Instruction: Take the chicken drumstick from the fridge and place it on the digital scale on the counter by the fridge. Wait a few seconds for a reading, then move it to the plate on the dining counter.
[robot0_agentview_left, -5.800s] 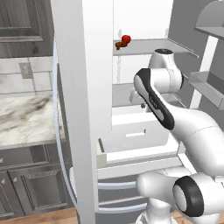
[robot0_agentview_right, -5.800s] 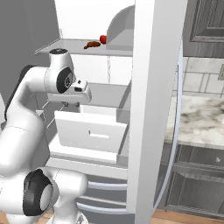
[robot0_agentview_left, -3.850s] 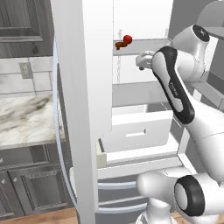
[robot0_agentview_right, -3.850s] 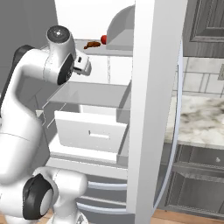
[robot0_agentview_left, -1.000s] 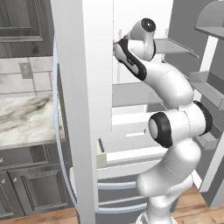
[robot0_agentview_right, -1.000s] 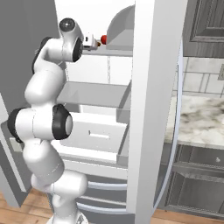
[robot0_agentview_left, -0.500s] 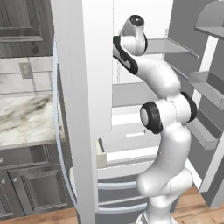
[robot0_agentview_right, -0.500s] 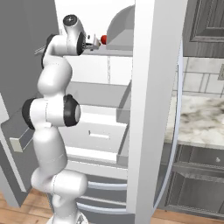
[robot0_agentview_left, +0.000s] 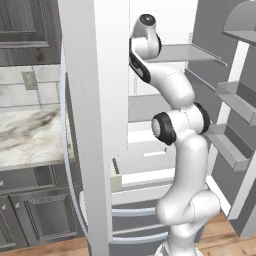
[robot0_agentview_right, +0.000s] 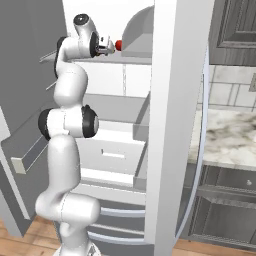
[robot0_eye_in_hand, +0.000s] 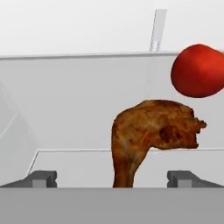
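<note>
Hand view: the orange-brown chicken drumstick (robot0_eye_in_hand: 151, 133) is sitting right between the two small dark finger tips (robot0_eye_in_hand: 42, 178), not gripped yet.
We are watching the very start of the job: the meat is lying on the pale upper shelf (robot0_eye_in_hand: 78, 166) inside the tall white and light-grey fridge (robot0_agentview_right: 167, 125), its thin bone end pointing toward the camera, a small round red fruit (robot0_eye_in_hand: 199, 70) just behind it. The two-finger gripper (robot0_agentview_right: 106, 48) is gaping wide, with nothing in it. The white arm (robot0_agentview_left: 175, 105) is standing tall, stacked almost straight up from its base, the hand turning level into the shelf opening, close to the red fruit in the right base view. By my reckoning the grab, the weighing on the scale and the trip to the plate are all waiting to be done.
</note>
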